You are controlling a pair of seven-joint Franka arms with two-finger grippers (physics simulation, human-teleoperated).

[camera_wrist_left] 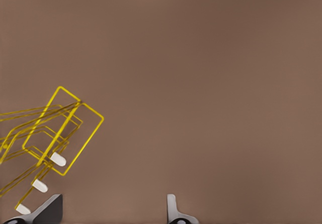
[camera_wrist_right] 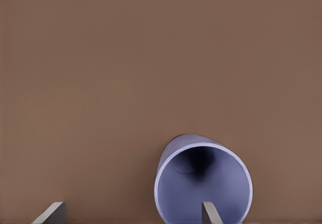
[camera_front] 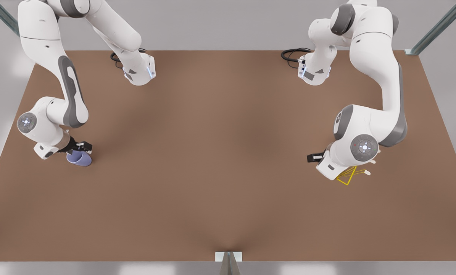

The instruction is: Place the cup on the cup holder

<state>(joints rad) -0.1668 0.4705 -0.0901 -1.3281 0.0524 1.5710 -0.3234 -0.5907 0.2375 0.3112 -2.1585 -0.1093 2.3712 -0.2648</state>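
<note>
A: Although the cup sits in plain sight on the table, part of its rim is covered in the front view by the right gripper above it. Where does it stand?

B: Upright near the table edge at the front view's left, touching the wood. The right wrist view looks straight into its open mouth; one finger stands in front of that mouth, the other is well apart on bare table. So the fingers are spread, with one wall of the cup between them, and nothing is pinched.

A: And the arm's pose?

B: Folded low, elbow high, wrist bent down over the cup.

A: The cup holder?

B: Well apart from the cup, across the table at the front view's right. There the left arm's wrist hides most of it; only a yellow wire corner and a few white-tipped pegs poke out. The left wrist view gives more: the rectangular frame and three pegs, cut off at the picture's edge.

A: The left gripper?

B: Just beside the holder. Its fingers are spread over bare table, gripping nothing, with one finger close to the pegs.
</note>
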